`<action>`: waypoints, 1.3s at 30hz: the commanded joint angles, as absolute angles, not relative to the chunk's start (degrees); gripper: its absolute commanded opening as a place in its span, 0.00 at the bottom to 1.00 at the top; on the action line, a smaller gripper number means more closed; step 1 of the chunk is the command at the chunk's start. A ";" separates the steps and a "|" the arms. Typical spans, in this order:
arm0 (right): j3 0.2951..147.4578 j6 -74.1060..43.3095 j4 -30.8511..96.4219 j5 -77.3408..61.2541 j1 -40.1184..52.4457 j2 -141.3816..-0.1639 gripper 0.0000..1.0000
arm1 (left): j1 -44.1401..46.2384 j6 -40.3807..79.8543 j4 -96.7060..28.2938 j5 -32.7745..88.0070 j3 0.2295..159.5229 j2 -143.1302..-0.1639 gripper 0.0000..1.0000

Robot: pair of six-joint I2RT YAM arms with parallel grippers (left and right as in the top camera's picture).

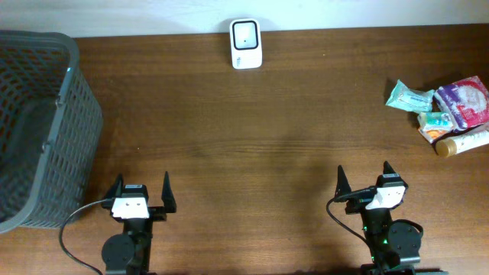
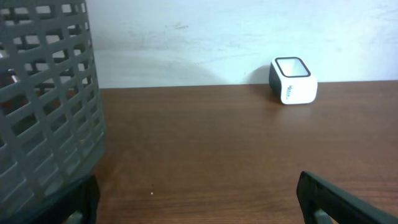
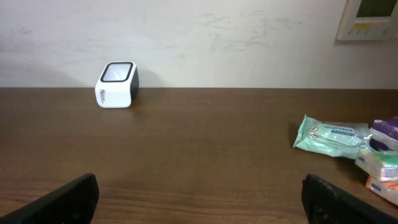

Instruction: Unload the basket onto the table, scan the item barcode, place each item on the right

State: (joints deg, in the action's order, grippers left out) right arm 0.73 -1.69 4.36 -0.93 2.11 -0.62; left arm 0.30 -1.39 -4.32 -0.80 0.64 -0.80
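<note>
Left hand (image 1: 142,183) and right hand (image 1: 364,174) both apart, empty, at the worktop's (image 1: 267,145) near edge.
Your item, the tissue pack (image 1: 409,97), lies by the right edge. It's probably light, soft, slippery film, so pinch across its narrow width, then show it to the scanner (image 1: 246,43) at the far edge.

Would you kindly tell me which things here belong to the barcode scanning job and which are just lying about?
For the job: scanner; tissue pack; purple pack; tube. Any of the three may be the item to scan.
Lying about, most likely: basket; wall panel.
</note>
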 commanded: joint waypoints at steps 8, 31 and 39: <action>0.32 -1.76 4.60 -0.43 1.76 -0.25 0.99 | 0.84 1.08 -4.95 -1.04 0.49 -0.27 0.99; 0.32 -1.78 4.60 -0.43 1.76 -0.25 0.99 | 0.58 1.45 -4.73 -2.31 0.47 -0.27 0.99; 0.32 -1.76 4.60 -0.43 1.76 -0.25 0.99 | 0.58 1.45 -4.69 -2.33 0.49 -0.30 0.99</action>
